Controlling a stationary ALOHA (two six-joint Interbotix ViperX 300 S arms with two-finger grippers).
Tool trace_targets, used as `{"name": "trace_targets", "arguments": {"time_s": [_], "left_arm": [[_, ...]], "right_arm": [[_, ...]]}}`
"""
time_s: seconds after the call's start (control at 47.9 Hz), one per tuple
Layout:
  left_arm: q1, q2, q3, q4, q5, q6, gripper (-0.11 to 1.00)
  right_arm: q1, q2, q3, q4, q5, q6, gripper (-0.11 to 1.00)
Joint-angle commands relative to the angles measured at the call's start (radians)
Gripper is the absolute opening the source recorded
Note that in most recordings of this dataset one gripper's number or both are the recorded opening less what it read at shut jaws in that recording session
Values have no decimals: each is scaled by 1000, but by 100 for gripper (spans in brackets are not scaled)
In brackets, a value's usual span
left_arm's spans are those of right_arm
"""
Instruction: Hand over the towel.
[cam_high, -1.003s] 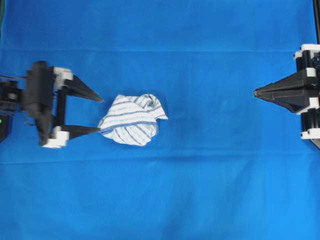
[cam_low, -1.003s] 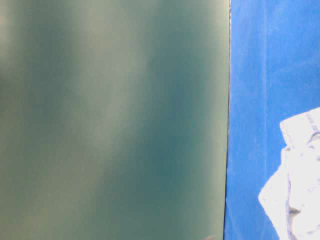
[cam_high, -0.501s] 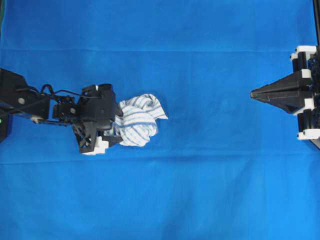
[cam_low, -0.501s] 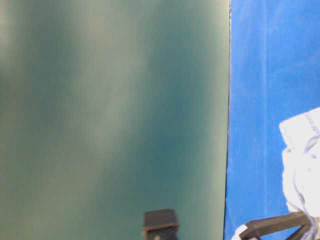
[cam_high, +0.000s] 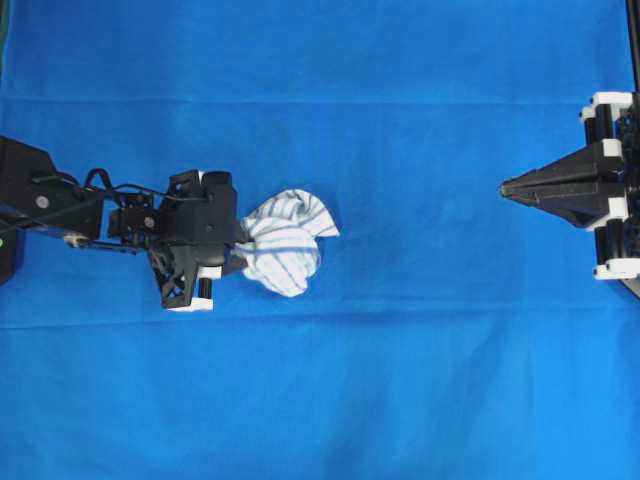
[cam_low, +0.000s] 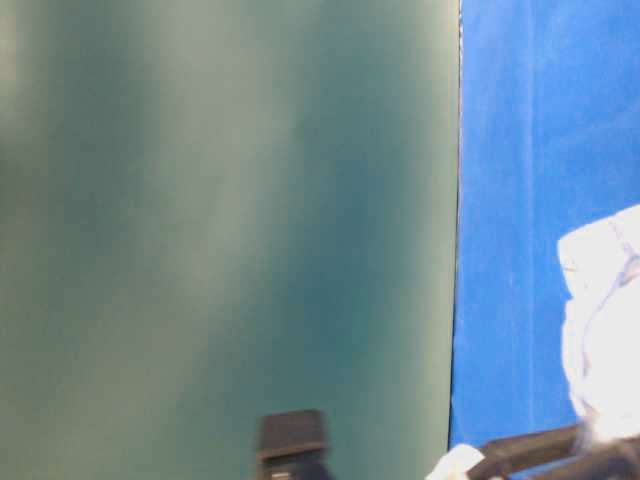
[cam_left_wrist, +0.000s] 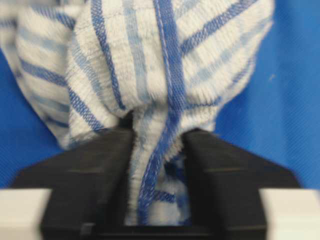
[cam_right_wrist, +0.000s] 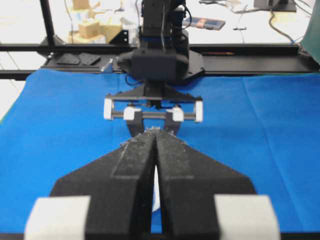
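Observation:
The towel (cam_high: 285, 243), a white bundle with blue stripes, lies left of the middle of the blue cloth. My left gripper (cam_high: 238, 250) is shut on the towel's left side. In the left wrist view a striped fold of the towel (cam_left_wrist: 155, 75) is pinched between the two black fingers (cam_left_wrist: 90, 175). It also shows as a white blur in the table-level view (cam_low: 605, 330). My right gripper (cam_high: 505, 187) is shut and empty at the far right edge, well apart from the towel. In the right wrist view its fingertips (cam_right_wrist: 155, 132) meet, pointing at the left arm.
The blue cloth (cam_high: 400, 380) covers the whole table. A dark green panel (cam_low: 220, 220) fills most of the table-level view. A black frame rail (cam_right_wrist: 150, 47) runs behind the table.
My left gripper moved right from its open stance to the towel and closed on its left side. The bundle has bunched up and shifted slightly right. The right gripper barely moved.

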Motion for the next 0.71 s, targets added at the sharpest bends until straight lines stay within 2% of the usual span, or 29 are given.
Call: {"name": "trace_targets", "arguments": {"time_s": [0.0, 0.355, 0.543, 0.689], "left_arm": [[-6, -95, -31, 2, -6, 11, 13], [-5, -333, -132, 2, -51, 20, 13], [-5, -371, -163, 2, -124, 51, 13], [-5, -370, -166, 2, -132, 66, 13]], "right_arm": [[-2, 5, -29, 5, -3, 2, 0], [0, 5, -32, 3, -3, 0, 0], [0, 5, -32, 5, -3, 0, 0], [0, 5, -31, 3, -3, 0, 0]]}}
